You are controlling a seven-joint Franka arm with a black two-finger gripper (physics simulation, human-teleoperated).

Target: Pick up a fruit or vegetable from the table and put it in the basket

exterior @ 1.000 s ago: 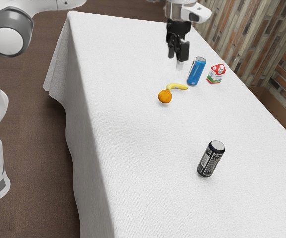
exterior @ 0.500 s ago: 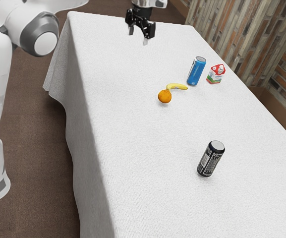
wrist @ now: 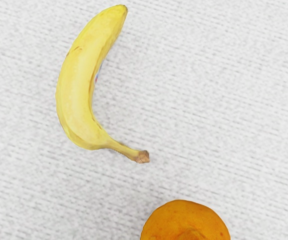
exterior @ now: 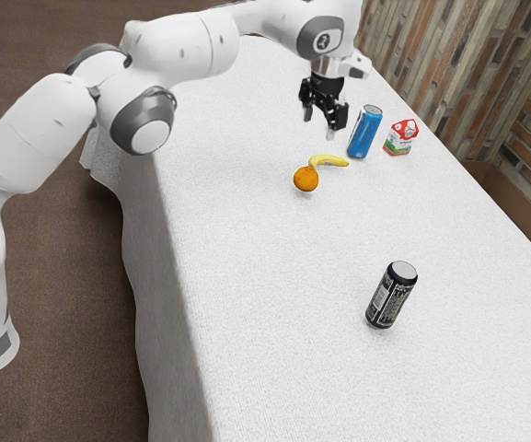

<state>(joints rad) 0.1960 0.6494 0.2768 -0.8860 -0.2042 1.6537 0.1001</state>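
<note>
My gripper (exterior: 319, 123) hangs in the air above the table, its two fingertips apart and nothing between them. Just beyond and below it in the exterior view lies a yellow banana (exterior: 337, 161), with an orange (exterior: 305, 179) close by its stem end. From the wrist camera, the curved banana (wrist: 79, 90) lies flat on the cloth, and part of the orange (wrist: 186, 222) appears off its stem end with a strip of cloth between them. Neither fruit is touched by the gripper.
A blue can (exterior: 364, 132) stands near the banana and the gripper, with a red-and-white carton (exterior: 400, 136) beside it. Farther toward the exterior view's bottom stands a black can (exterior: 391, 295). All rest on the white-clothed table (exterior: 265, 350).
Over the last second my gripper swung toward the exterior view's left and upward, then came back toward its right and down, closer to the banana. The fruits, cans and carton stayed put.
</note>
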